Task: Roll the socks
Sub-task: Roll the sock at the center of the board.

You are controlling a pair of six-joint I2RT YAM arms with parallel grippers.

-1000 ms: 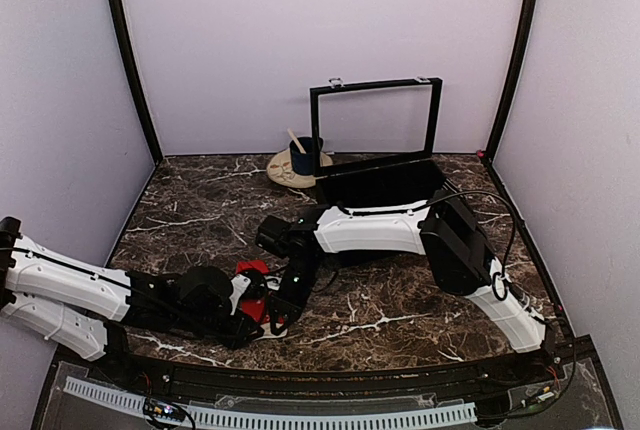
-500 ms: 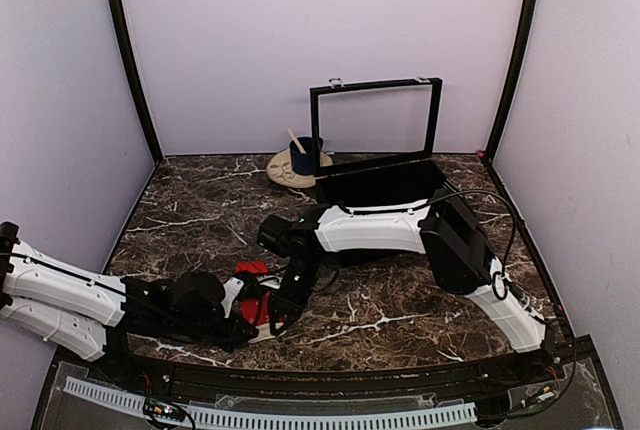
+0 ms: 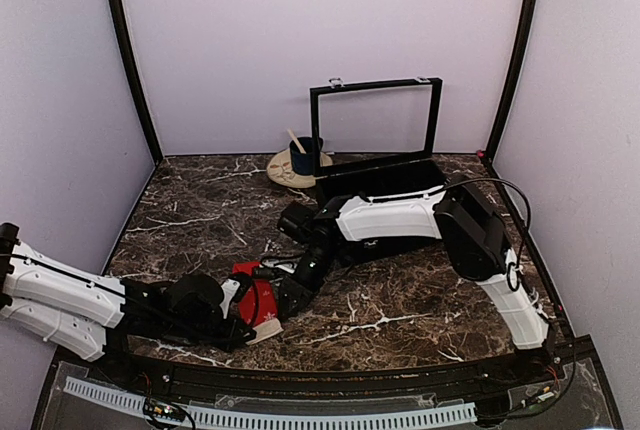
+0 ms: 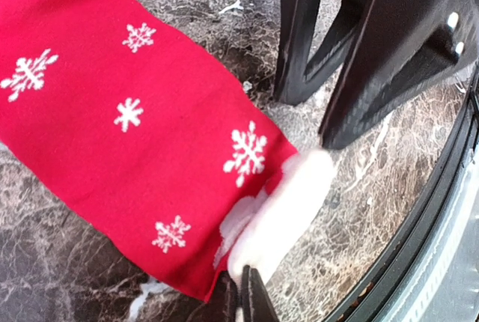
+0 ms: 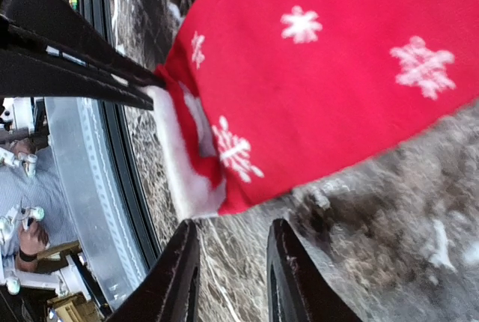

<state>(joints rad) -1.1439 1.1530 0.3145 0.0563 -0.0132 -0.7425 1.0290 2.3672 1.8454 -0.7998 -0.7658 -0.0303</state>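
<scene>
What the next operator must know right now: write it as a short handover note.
Left gripper: shut, pinching the white cuff of the red sock near the table's front edge.
Right gripper: open, empty, fingertips down beside that cuff.
The sock lies flat and unrolled; I cannot make out a second one.
Done: nothing rolled yet. Left: the whole roll.

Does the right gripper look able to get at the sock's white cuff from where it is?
Probably yes. The right gripper is open right beside the white cuff of the sock, nothing between them. The left gripper seems to pinch only the cuff's end, leaving its side free.
</scene>
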